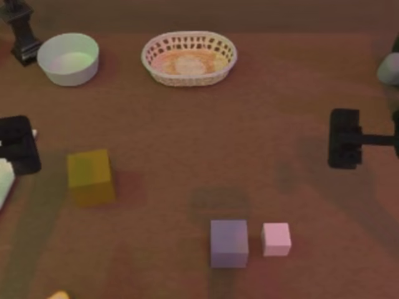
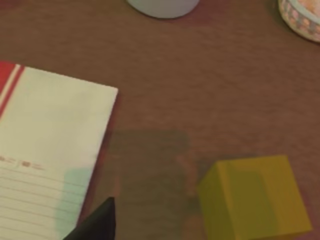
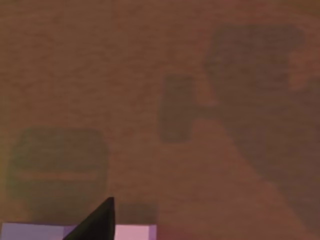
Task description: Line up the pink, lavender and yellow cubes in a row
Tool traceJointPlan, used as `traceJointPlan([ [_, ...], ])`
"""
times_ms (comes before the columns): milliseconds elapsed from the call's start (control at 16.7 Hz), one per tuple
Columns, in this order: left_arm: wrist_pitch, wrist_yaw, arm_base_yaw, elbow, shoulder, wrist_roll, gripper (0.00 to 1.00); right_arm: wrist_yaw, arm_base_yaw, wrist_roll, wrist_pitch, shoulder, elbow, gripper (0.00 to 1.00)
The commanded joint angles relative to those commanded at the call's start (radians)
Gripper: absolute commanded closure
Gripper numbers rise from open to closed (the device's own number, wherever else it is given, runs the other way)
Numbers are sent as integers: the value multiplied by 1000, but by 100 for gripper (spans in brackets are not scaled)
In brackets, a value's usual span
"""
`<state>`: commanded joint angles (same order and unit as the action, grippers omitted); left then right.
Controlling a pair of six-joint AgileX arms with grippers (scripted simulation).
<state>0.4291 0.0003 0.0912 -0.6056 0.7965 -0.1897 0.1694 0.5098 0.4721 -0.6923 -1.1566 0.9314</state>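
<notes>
The yellow cube [image 1: 90, 176] sits at the left of the table, apart from the other two cubes. It also fills a corner of the left wrist view as the yellow cube [image 2: 252, 200]. The lavender cube [image 1: 229, 243] and the smaller pink cube [image 1: 276, 239] rest side by side near the front edge, a narrow gap between them. My left gripper [image 1: 19, 144] hovers at the left edge, just left of the yellow cube. My right gripper [image 1: 345, 138] hangs at the right, behind and to the right of the pink cube. Neither holds anything that I can see.
A pale bowl [image 1: 68, 59] and a wicker basket [image 1: 189, 57] stand along the back. A dark stand [image 1: 22, 34] fills the back left corner. A lined notebook [image 2: 45, 150] lies at the left edge under my left arm. A small yellow object [image 1: 59, 294] peeks in at the front edge.
</notes>
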Motion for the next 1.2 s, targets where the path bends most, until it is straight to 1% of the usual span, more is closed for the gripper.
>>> traceJointPlan([
  [120, 106, -1, 26, -140, 215, -44, 0, 6, -87, -88, 97, 218, -166, 0],
  [300, 254, -3, 64, -337, 505, -106, 0, -4, -211, -210, 242, 523, -406, 0],
  [480, 388, -3, 100, -516, 748, -164, 0, -36, -318, -312, 383, 762, -609, 0],
  [660, 497, -2, 129, -671, 952, -213, 0, -84, -402, -390, 513, 938, -766, 0],
  [840, 574, -1, 151, -791, 1109, -250, 0, -132, -464, -444, 622, 1074, -872, 0],
  [960, 607, 1, 161, -845, 1173, -266, 0, -157, -488, -463, 669, 1133, -913, 0],
  [1080, 620, 1, 165, -868, 1198, -273, 0, -169, -499, -472, 691, 1156, -931, 0],
  [1200, 621, 1, 165, -869, 1199, -273, 0, -169, -500, -472, 692, 1157, -931, 0],
])
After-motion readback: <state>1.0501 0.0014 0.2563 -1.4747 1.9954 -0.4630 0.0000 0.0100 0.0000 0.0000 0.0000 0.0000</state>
